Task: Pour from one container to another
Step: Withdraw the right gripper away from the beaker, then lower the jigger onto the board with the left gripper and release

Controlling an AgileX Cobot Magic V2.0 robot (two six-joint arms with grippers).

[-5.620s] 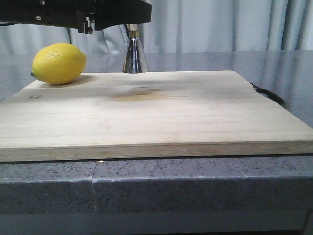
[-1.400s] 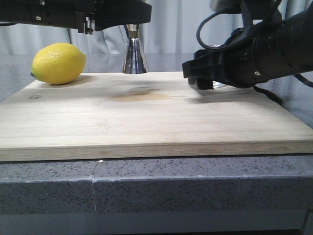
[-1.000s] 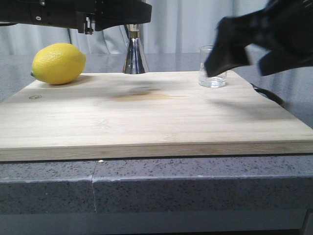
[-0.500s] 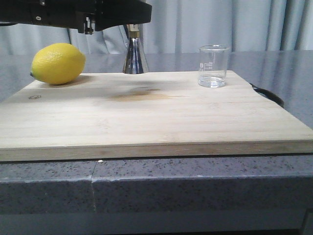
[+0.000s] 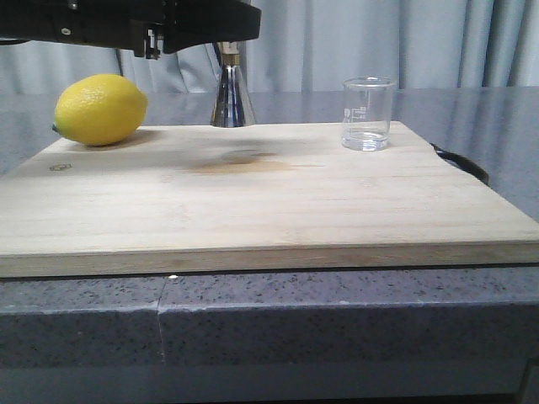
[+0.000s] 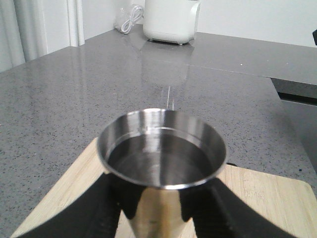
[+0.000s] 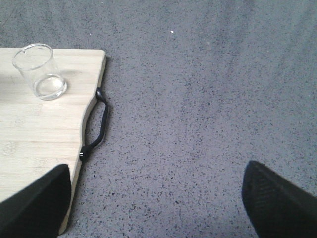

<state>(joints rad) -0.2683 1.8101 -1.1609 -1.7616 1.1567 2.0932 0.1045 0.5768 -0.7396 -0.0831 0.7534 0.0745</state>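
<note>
Steel hourglass jigger (image 6: 161,171), upright in the air above the pale wooden board, sits clamped in the left tool (image 6: 156,208); the small clear glass beaker (image 5: 367,113) stands upright far right, nearer the wide-spread, empty right tool (image 7: 153,196).

One lemon (image 5: 100,109), one steel jigger (image 5: 232,97), one glass beaker (image 5: 367,113), one wooden board (image 5: 253,202) with one black handle (image 7: 97,124), one white appliance (image 6: 171,21).
</note>
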